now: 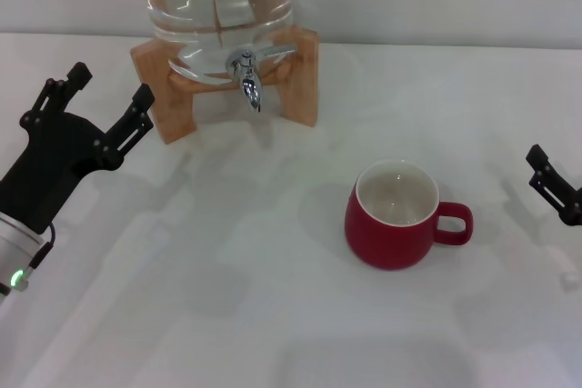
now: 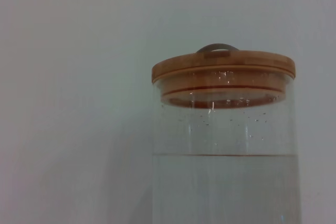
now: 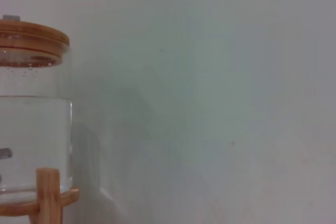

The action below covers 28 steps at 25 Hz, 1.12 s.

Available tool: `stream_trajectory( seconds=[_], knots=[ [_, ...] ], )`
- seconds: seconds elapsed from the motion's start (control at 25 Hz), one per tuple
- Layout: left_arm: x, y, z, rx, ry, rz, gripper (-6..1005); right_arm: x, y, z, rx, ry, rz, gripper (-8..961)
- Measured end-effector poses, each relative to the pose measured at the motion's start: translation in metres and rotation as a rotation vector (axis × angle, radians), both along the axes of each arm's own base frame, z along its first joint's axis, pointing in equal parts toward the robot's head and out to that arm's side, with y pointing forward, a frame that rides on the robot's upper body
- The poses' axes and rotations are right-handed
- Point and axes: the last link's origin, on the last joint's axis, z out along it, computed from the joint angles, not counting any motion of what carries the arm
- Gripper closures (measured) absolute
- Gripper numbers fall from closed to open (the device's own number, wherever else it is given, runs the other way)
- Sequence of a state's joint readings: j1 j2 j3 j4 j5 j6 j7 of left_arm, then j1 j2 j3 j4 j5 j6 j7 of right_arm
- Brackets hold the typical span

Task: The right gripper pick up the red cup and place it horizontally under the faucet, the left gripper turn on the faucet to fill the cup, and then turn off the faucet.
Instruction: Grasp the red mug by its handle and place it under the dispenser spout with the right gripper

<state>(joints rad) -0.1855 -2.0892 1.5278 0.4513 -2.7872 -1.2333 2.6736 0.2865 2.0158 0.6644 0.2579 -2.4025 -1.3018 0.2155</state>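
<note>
Sitting upright on the white table (image 1: 227, 315), the red cup (image 1: 396, 227) has its cream inside facing up and its loop handle pointing toward the robot's right. It's well in front of the faucet (image 1: 247, 74) and off to the right of it, not under the spout at all. Nothing touches the cup, and there's open table all around it.

The faucet is the shiny chrome one sticking out of the glass jar (image 1: 215, 6), spout turned down, lever lying flat out to one side. The jar sits in a wooden stand (image 1: 300, 79) at the back of the table. From the head view the jar's top is cut off, but the left wrist view shows its wooden lid (image 2: 223, 66) with a grey handle on it, and the water line partway down the glass. The right wrist view only catches one side of the jar, a bit of lid and one post of the stand; most of it is just blank wall.

The right hand (image 1: 553, 184) is way out at the right edge of the head view, mostly cropped off. Only one black prong shows, clear of the cup handle with a gap between, holding nothing; can't tell how wide it's spread.

The left hand (image 1: 100, 102) is raised on the left, prongs spread wide apart and empty, pointing up toward the stand's left side but not touching it. Its arm runs down to the lower left corner with the green light on. Neither wrist view shows its own fingers.
</note>
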Motion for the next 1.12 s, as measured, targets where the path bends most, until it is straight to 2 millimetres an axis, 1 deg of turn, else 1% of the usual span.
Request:
stream_trajectory(
  seconds=[0.24,0.68,1.12],
  knots=[
    [0.001,0.001,0.000,0.000,0.000,-0.003,124,0.002,-0.006,-0.001,-0.012,-0.013,0.012,110],
    [0.003,0.002,-0.002,-0.005,-0.001,-0.010,125,-0.004,-0.017,-0.014,-0.091,-0.030,0.068,111],
    [0.005,0.004,-0.003,-0.012,0.003,-0.013,124,-0.004,-0.022,-0.018,-0.126,-0.045,0.091,111]
  ],
)
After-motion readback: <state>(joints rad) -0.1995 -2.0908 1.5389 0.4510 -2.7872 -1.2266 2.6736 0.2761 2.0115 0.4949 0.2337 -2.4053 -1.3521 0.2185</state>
